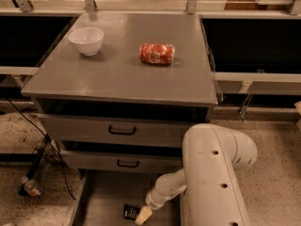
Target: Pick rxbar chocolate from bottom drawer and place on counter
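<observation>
The rxbar chocolate (130, 212) is a small black wrapper lying on the grey floor of the bottom drawer (101, 197), which stands pulled out at the lower edge of the view. My gripper (142, 215) reaches down into that drawer at the end of the white arm, its cream-coloured tip right against the bar's right end. Part of the bar is hidden behind the tip. The counter (122, 74) is the broad grey top of the cabinet above.
A white bowl (86, 40) stands at the counter's back left and a red can (156, 53) lies on its side near the middle. Two grey drawers with black handles (122, 131) sit above the open one. A small bottle (32, 188) and cables lie on the floor at left.
</observation>
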### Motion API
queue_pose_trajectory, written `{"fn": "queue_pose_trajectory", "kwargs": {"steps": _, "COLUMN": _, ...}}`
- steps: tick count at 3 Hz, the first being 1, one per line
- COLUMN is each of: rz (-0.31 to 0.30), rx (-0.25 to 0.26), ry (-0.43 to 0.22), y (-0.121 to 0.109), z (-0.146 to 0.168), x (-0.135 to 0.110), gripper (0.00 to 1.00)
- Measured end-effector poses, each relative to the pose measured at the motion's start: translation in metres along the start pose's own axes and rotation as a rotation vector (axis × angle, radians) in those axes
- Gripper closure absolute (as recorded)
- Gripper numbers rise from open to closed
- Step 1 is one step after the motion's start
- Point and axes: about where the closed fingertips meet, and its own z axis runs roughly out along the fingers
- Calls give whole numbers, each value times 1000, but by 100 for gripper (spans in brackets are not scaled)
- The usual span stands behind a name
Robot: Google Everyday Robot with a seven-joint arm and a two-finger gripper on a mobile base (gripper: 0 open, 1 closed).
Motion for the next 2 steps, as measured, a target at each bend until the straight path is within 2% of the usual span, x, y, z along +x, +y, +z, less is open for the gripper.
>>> {"fn": "queue_pose_trajectory", "kwargs": {"steps": 1, "rz": 11, "rx": 15, "ry": 6, "y": -7, "z": 25, "x": -2, "gripper": 0}}
{"fn": "queue_pose_trajectory", "kwargs": {"steps": 2, "rz": 10, "rx": 11, "ry": 6, "y": -7, "z": 26, "x": -2, "gripper": 0}}
